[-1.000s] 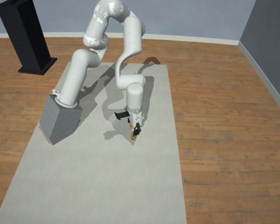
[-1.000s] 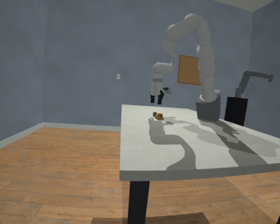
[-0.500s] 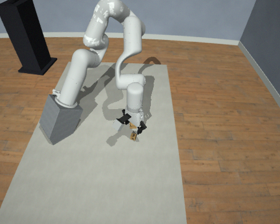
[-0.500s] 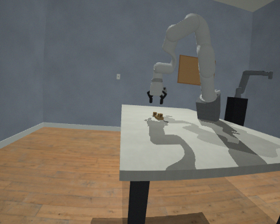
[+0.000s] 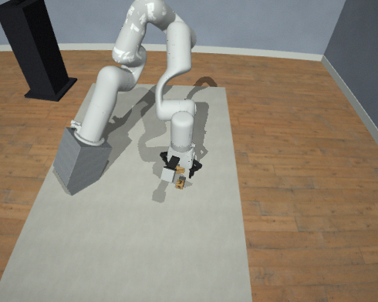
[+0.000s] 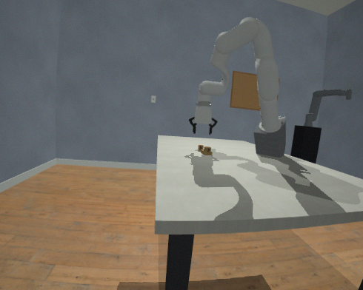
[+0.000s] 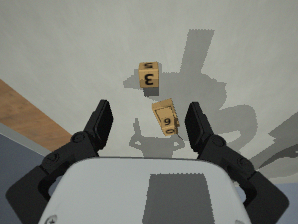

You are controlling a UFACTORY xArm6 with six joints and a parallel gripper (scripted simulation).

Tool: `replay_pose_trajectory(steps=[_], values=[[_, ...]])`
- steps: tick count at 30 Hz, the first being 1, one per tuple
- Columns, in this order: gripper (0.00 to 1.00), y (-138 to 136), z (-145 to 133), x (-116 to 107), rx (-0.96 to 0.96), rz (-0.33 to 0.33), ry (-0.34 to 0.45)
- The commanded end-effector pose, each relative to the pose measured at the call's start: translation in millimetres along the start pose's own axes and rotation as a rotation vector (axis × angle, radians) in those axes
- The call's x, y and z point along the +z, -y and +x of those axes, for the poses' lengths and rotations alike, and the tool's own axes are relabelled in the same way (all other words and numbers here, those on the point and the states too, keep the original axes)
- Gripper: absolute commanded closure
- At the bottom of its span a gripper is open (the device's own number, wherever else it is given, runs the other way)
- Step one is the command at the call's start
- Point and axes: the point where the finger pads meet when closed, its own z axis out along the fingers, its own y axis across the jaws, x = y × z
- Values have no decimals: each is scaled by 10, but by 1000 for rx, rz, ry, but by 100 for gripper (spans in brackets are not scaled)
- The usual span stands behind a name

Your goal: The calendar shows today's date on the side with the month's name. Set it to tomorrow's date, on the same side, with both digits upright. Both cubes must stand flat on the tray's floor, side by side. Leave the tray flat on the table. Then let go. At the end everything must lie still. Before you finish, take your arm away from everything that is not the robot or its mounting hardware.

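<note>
My gripper (image 6: 202,132) (image 7: 149,110) is open and empty, pointing down, high above the table. In the top view its wrist camera hides part of it. A wooden cube (image 5: 180,183) (image 6: 201,147) (image 7: 149,75) lies on the table outside the tray, apart from it. Its 3 shows, upside down in the wrist view, with another digit on the adjoining side. The wooden tray (image 7: 161,105) (image 6: 206,153) is partly hidden in the top view. The second cube (image 7: 168,123) (image 6: 207,149) is at one end of the tray, showing a 6 or 9 and a 0 in the wrist view, and what looks like a 2 in the exterior view.
The pale table (image 5: 126,239) (image 6: 177,200) carries the arm's grey base block (image 5: 82,166) (image 6: 270,142), well away from the tray. A long table edge runs on the side away from the base. The arm's shadows fall around the cubes. A black pedestal (image 5: 34,50) stands beyond the table.
</note>
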Motion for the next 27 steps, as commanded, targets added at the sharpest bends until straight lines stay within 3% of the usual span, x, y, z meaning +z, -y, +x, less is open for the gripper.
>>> replay_pose_trajectory(steps=[1,27], values=[[0,10,1,-8,-117,16,8],[0,8,-1,-15,-899,19,1]])
